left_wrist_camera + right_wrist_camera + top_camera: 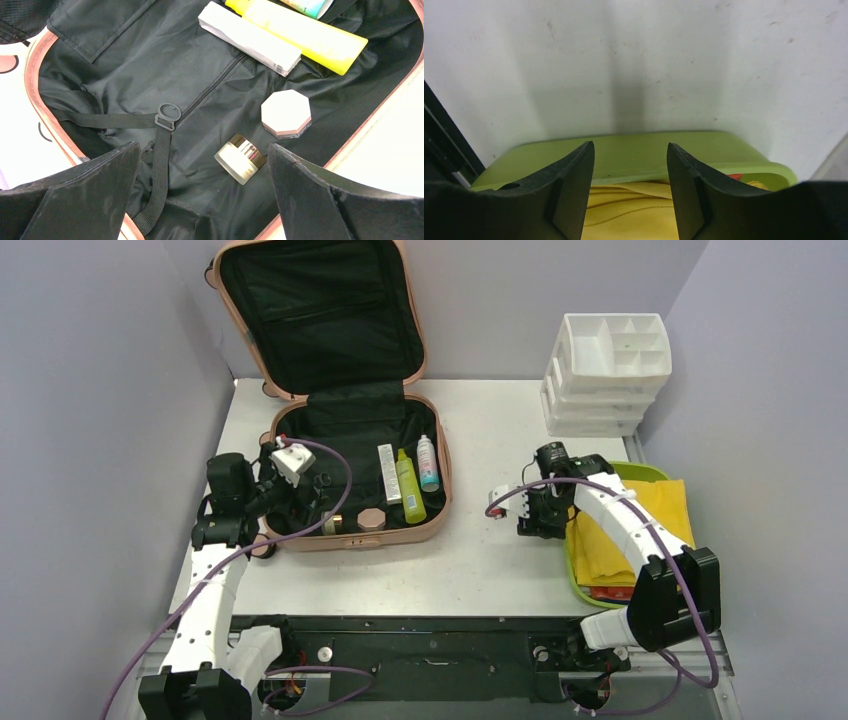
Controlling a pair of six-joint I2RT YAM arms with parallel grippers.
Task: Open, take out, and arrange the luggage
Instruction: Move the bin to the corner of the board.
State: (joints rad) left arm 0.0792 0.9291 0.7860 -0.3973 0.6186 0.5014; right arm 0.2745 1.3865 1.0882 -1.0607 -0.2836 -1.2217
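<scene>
The salmon-pink suitcase (431, 522) lies open at the table's back left, lid (320, 310) up against the wall, black lining inside. In it lie a white box (388, 473), a yellow-green bottle (409, 487), a teal-and-pink bottle (428, 463), an octagonal pink compact (371, 519) and a small cream jar (240, 158). My left gripper (202, 155) is open and empty above the suitcase's near left part; the jar lies between its fingers' line, below them. My right gripper (630, 152) is open and empty over the left rim of the lime-green tray (634, 152), above a yellow cloth (624, 215).
The green tray (640, 472) at the right holds the yellow cloth (640, 530) and something red (610, 592). White compartmented organizers (606, 375) are stacked at the back right. A black strap with a ring (167, 116) crosses the lining. Grey walls close three sides.
</scene>
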